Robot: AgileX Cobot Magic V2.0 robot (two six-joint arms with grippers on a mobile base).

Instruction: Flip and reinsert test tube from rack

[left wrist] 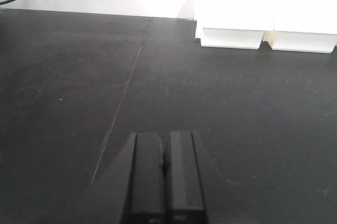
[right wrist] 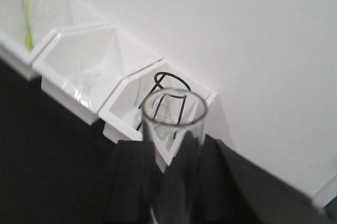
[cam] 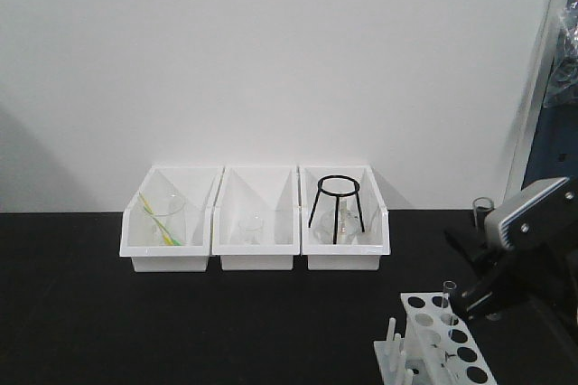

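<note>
Our right gripper clamps the slim clear glass test tube, rim above its fingers, with the small white plastic rack just beneath. We judge the tube light, slick and brittle: grip mid-body, gently. Our left gripper sits closed, empty.

We see the L gripper from its wrist cam only. Both black fingers are pressed flat together, w/ nothing betw. them. R arm comes in at the right edge of the front view, grey wrist housing tilted down-left. R gripper clamps the test tube betw. its two black fingers, open end up toward the wrist cam.
</note>
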